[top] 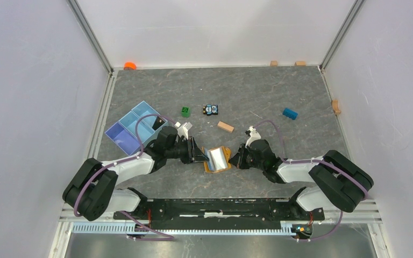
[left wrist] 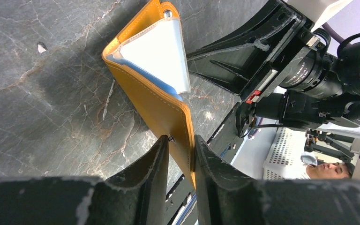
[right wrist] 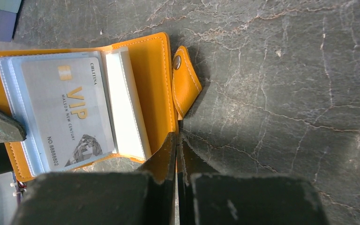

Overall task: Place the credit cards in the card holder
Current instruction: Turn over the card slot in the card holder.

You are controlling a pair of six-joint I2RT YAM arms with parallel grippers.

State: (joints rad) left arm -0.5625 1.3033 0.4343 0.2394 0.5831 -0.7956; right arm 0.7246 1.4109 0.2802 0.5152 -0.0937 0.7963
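Grey marbled table (top: 279,91) fills the floor of a white-walled booth, and the card holder (top: 216,159) sits near its front edge, spread open between the two arms. A pale VIP card (right wrist: 70,112) lies in the clear sleeve (right wrist: 9,93) of the holder, beside a stack of white pockets (right wrist: 124,103). The snap tab (right wrist: 185,79) hangs off the far cover. The left gripper (left wrist: 182,150) is closing narrowly on the edge of one orange cover, and the right gripper (right wrist: 178,150) pinches the opposite cover just as thinly.

We judge the main risk to be those slim edge grips. If either arm pulls harder than the other, the leather may slip from the jaws and the holder could fold shut or drop. A tilt toward the sleeve's mouth could also let the card slide back out. Too much spread may strain the spine or the sleeve stitching.

We cannot tell whether the card is fully seated, because a left finger (right wrist: 0,129) covers that corner of the holder. Nor can we say whether the holder's lower edge touches the table. No second card shows anywhere around the holder. The divided tray (top: 132,129) to its far left and a wooden block (top: 225,126) just beyond it carry none that we can make out.
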